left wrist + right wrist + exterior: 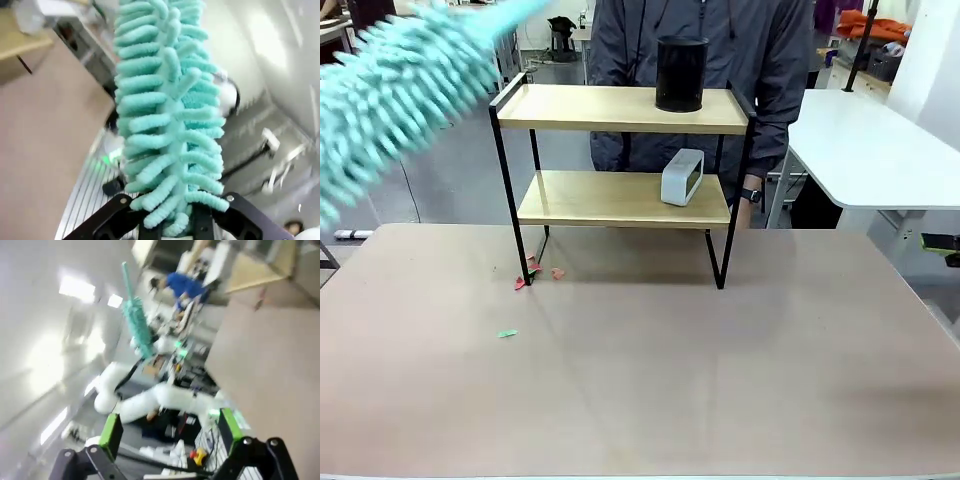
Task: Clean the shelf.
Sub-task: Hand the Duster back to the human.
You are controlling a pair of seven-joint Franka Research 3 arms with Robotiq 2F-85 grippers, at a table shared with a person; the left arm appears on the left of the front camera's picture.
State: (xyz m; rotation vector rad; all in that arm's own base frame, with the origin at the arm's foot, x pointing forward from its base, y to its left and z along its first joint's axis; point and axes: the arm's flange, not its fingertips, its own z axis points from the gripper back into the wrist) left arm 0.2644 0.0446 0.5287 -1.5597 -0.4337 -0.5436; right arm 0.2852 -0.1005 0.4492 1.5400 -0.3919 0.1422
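Note:
The shelf [620, 110] stands at the table's far middle, two light wooden boards in a black frame. A black cylinder [680, 73] sits on its top board and a white-grey speaker [682, 177] on the lower board. A fluffy teal duster [400, 90] hangs blurred at the upper left, above and left of the shelf's top corner. In the left wrist view my left gripper [175, 202] is shut on the duster [167, 110] at its base. My right gripper [170, 432] is open and holds nothing; far off in its view are the duster [138, 325] and the shelf [255, 272].
A person [770, 60] stands close behind the shelf. Small red scraps [532, 272] lie by the shelf's front left leg, and a green scrap [507, 333] lies nearer on the brown table [670, 380]. A white table [870, 150] stands at the right.

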